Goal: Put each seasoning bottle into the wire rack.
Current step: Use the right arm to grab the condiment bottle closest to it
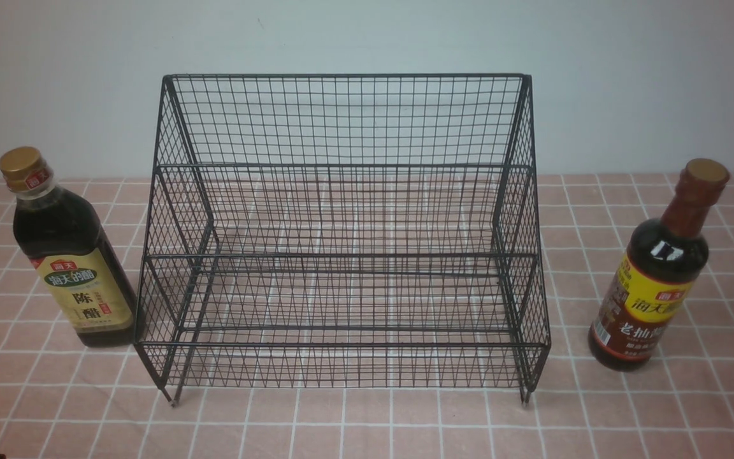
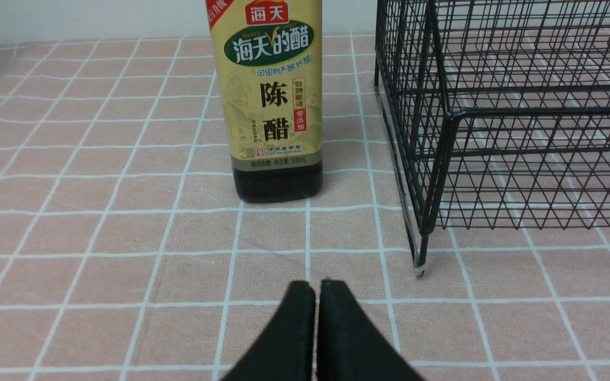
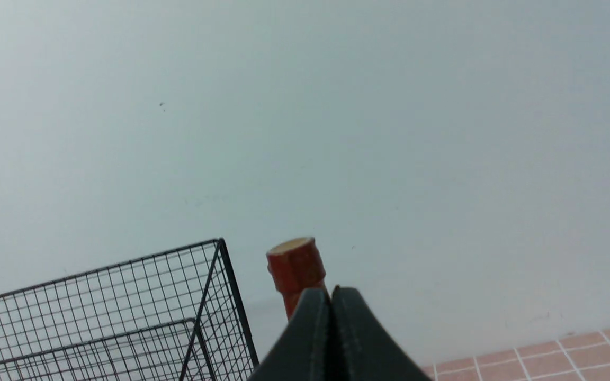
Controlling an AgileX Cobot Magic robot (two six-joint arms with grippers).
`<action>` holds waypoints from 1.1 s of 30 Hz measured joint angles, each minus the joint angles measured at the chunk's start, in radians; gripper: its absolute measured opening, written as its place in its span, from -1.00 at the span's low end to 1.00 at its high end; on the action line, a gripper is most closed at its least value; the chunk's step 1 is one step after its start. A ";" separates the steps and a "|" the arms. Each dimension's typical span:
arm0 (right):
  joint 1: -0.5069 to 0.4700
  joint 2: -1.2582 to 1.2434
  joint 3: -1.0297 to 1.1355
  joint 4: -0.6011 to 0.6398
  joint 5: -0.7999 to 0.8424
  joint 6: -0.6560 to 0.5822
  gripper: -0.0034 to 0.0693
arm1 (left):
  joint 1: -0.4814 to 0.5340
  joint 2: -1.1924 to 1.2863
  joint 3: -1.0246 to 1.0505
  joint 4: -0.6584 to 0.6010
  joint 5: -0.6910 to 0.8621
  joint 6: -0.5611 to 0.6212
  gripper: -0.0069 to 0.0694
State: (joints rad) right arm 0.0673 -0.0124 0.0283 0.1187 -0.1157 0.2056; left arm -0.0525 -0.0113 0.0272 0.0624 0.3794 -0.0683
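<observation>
Spreading under wire rack (image 1: 341,255), pink white-gridded cloth (image 1: 367,427), pale wall (image 1: 367,32) behind, left hand (image 2: 315,287) and right hand (image 3: 330,294) each shut on nothing

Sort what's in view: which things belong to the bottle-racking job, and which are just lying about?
Job:
- gold-cap bottle, standing left of the rack
- red-neck bottle, standing right of it
- wire rack, no bottle in either tier
- left gripper and right gripper, both shut and holding nothing

Not the job:
- pink checked tablecloth
- pale wall
</observation>
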 joint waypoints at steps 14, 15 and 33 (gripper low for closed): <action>0.000 0.042 -0.082 -0.026 -0.141 0.093 -0.95 | 0.000 0.000 0.000 0.000 0.000 0.000 -0.84; 0.000 0.071 -0.123 -0.041 -0.112 0.094 -0.95 | 0.000 0.000 0.000 0.000 0.000 0.000 -0.84; 0.019 0.880 -0.675 -0.241 0.195 0.095 0.01 | 0.000 0.000 0.000 0.000 0.000 0.000 -0.84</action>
State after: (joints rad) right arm 0.0859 0.8676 -0.6468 -0.1221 0.0790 0.3007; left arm -0.0525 -0.0113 0.0272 0.0624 0.3794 -0.0683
